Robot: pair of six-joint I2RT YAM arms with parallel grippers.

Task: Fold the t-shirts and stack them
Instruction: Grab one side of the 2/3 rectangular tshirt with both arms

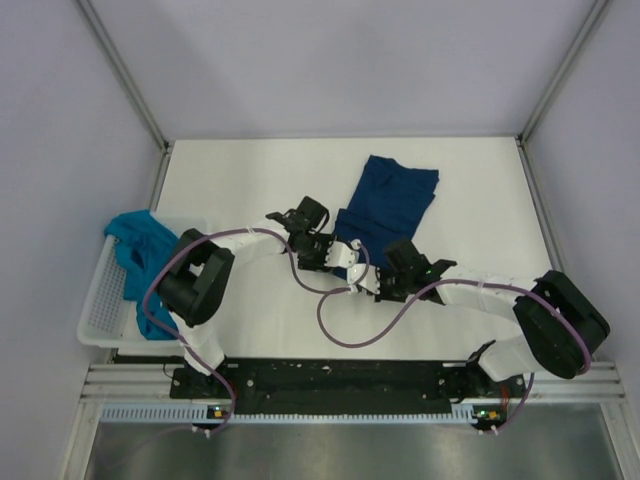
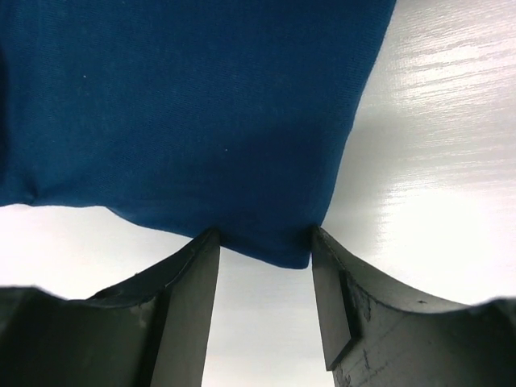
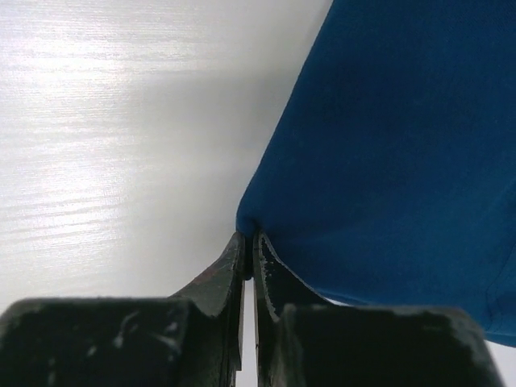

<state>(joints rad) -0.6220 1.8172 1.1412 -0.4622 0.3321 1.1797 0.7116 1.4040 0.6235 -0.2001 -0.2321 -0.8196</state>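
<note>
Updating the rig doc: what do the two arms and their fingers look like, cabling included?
The left arm and right arm have white links with bulky black joint housings. A purple cable loops loose along each. The left fingers and right fingers are dark grey, flat and tapering, with pale scuffs.

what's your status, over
Copy: left gripper open, navy shirt corner between its fingers; right gripper shut on navy shirt edge. The teal shirt draped across the basket. No obstruction seen.

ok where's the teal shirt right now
In the top view, the teal shirt lies far left, draped in and over the white basket.
</note>
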